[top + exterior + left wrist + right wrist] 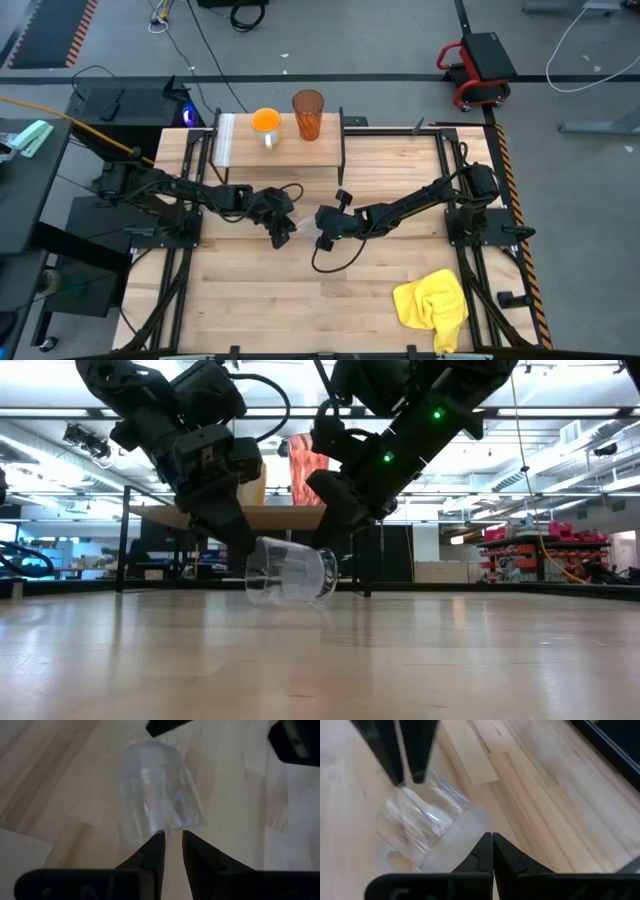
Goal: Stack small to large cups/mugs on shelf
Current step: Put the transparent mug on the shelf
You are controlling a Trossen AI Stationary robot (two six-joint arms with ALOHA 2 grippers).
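The small clear glass (302,234) lies on its side at mid-table, its open end toward my left gripper (283,231) and its thick base toward my right gripper (323,236). The left fingers stand a narrow gap apart at the rim. The right fingers are shut at the base. The orange mug (265,122) and the tall orange-red ribbed tumbler (308,114) stand upright side by side on the light wooden shelf (230,142) at the far edge. My left gripper (172,836) comes slanting down from the table's left, and its fingertips (159,838) stand at the upper part of the glass's rim (167,826). No wall shows between the fingers, and I cannot tell whether they touch. My right gripper (492,838) is shut, slanting down from the table's right. Its fingertips (484,843) meet the glass's frosted base (465,831), and the glass lies on its side between the two grippers (290,572).
A crumpled yellow cloth (432,305) lies near the table's near right corner. The shelf's thin black legs (343,165) stand just beyond the grippers. Bare wood lies on the near side of the glass.
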